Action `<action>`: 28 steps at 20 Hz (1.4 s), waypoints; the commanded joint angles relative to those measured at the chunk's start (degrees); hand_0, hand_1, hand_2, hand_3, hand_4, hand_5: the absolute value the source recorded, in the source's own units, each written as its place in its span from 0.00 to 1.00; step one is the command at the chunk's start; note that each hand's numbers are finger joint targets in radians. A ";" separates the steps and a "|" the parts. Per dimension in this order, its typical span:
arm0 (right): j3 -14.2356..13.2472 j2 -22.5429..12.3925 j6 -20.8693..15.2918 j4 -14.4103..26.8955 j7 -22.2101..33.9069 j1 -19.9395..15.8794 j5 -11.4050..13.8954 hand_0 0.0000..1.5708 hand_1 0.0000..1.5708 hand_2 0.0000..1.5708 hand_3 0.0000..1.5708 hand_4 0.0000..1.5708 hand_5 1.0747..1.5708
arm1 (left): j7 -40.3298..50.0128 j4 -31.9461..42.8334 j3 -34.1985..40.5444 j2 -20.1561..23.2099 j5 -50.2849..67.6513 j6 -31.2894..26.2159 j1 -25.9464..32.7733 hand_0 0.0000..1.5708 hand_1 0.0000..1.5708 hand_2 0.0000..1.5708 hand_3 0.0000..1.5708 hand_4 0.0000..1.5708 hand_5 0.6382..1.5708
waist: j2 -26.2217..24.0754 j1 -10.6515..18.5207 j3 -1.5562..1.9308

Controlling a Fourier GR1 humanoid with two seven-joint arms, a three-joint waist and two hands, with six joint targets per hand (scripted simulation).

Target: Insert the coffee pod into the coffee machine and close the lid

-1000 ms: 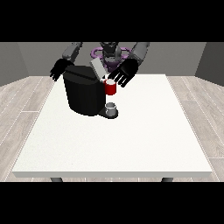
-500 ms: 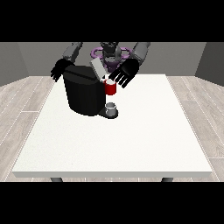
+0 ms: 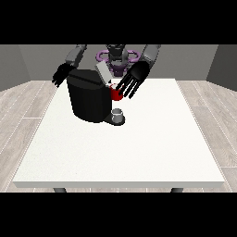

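The black coffee machine [image 3: 90, 99] stands on the white table [image 3: 139, 148], left of centre and towards the back. Its grey lid [image 3: 102, 72] is tilted up. A red thing at the machine [image 3: 115, 94] shows at its upper right side. The hand at the view's right [image 3: 134, 78] hovers just right of the lid and above the red thing, open, fingers spread and pointing down-left. The hand at the view's left [image 3: 62, 74] is behind the machine's left top corner, open, holding nothing. A small grey thing [image 3: 118, 114] sits on the machine's base.
The robot's torso [image 3: 115, 58] is behind the table's far edge. Grey wood flooring [image 3: 28, 106] surrounds the table on both sides.
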 commanded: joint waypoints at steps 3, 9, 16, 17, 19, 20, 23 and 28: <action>-1.35 0.14 0.31 2.91 0.30 0.24 -1.45 0.00 0.00 0.00 0.00 0.22 1.00 | 2.30 -0.55 -0.54 -1.95 -0.29 -2.71 -0.71 0.00 0.00 0.00 0.00 0.00 1.00 | -2.96 1.28 0.01; 1.91 2.64 -1.63 0.99 -1.32 4.21 1.21 0.00 0.00 0.00 0.00 0.26 1.00 | 0.14 -0.81 0.35 -1.58 -0.50 -0.41 2.36 0.00 0.00 0.00 0.00 0.00 1.00 | -4.09 1.61 -0.01; -2.33 -0.70 0.48 1.97 0.65 4.78 -2.96 0.00 0.00 0.00 0.00 0.25 1.00 | 1.38 -2.81 2.23 -7.39 3.26 -0.58 8.03 0.00 0.00 0.00 0.00 0.00 1.00 | -10.90 5.63 -0.02; -2.51 -0.48 0.60 3.31 -2.28 9.87 -2.46 0.00 0.00 0.00 0.00 0.28 1.00 | -0.48 -2.45 6.78 -6.88 8.06 -1.02 9.79 0.00 0.00 0.00 0.00 0.00 1.00 | -12.25 7.05 -0.04; -3.74 -1.77 1.38 4.02 -1.84 9.33 -3.27 0.00 0.00 0.00 0.00 0.27 1.00 | 2.31 -2.68 9.07 -9.92 11.09 -1.31 9.69 0.00 0.00 0.00 0.00 0.00 1.00 | -14.85 8.22 -0.01; -1.96 1.08 -1.24 3.53 -1.06 10.94 -1.83 0.00 0.00 0.00 0.00 0.27 1.00 | -0.29 -3.13 11.12 -11.78 13.95 -0.52 11.30 0.00 0.00 0.00 0.00 0.05 1.00 | -16.61 9.15 -0.08; -2.61 -0.41 0.80 3.24 -2.45 14.22 -2.48 0.00 0.00 0.00 0.00 0.25 1.00 | -1.12 -2.82 14.81 -16.59 19.08 0.53 16.81 0.00 0.00 0.00 0.00 0.15 1.00 | -20.89 10.89 -0.06; -2.30 -3.86 2.61 1.76 -1.61 15.85 -1.16 0.00 0.00 0.00 0.00 0.23 1.00 | -4.44 -4.33 15.60 -19.13 22.56 -1.90 24.85 0.00 0.00 0.00 0.00 0.00 1.00 | -26.29 15.14 -0.04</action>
